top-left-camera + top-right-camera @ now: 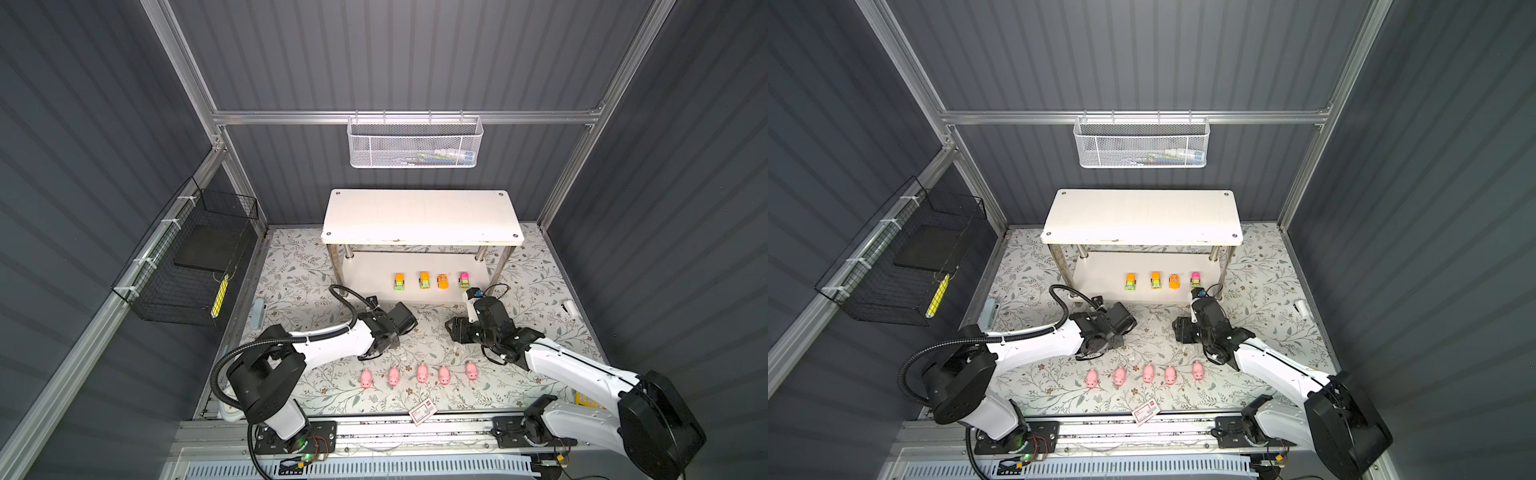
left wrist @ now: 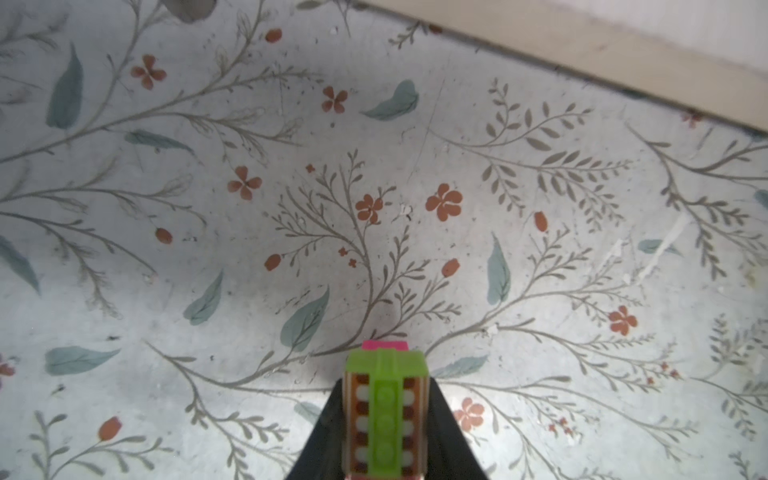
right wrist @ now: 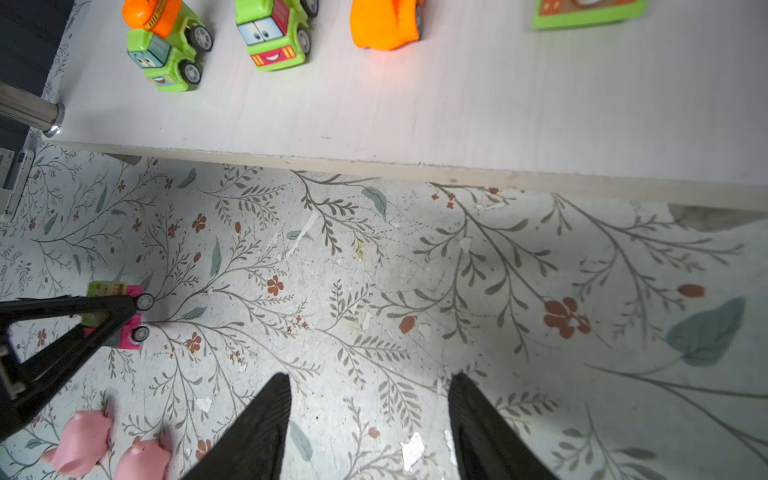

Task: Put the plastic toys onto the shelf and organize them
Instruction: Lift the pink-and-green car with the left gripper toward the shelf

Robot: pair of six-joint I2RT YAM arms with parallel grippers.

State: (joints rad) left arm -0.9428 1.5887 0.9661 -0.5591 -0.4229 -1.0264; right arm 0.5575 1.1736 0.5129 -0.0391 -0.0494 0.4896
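My left gripper (image 2: 385,384) is shut on a pink and lime-green car (image 2: 384,419), held low over the floral mat. The right wrist view shows that car (image 3: 109,289) between the left fingers (image 3: 112,316). In both top views the left gripper (image 1: 370,354) (image 1: 1089,354) hides the car. Several cars (image 1: 424,280) (image 3: 276,33) stand in a row on the lower board of the shelf (image 1: 422,216). Several pink pigs (image 1: 422,372) (image 3: 83,440) line up on the mat in front. My right gripper (image 3: 370,415) (image 1: 456,331) is open over bare mat, with nothing between its fingers.
A white mesh basket (image 1: 413,143) hangs on the back rail. A black wire basket (image 1: 187,257) hangs on the left wall. A red-and-white card (image 1: 423,412) lies at the mat's front edge. A shiny shelf post (image 3: 29,112) stands at the lower board's corner.
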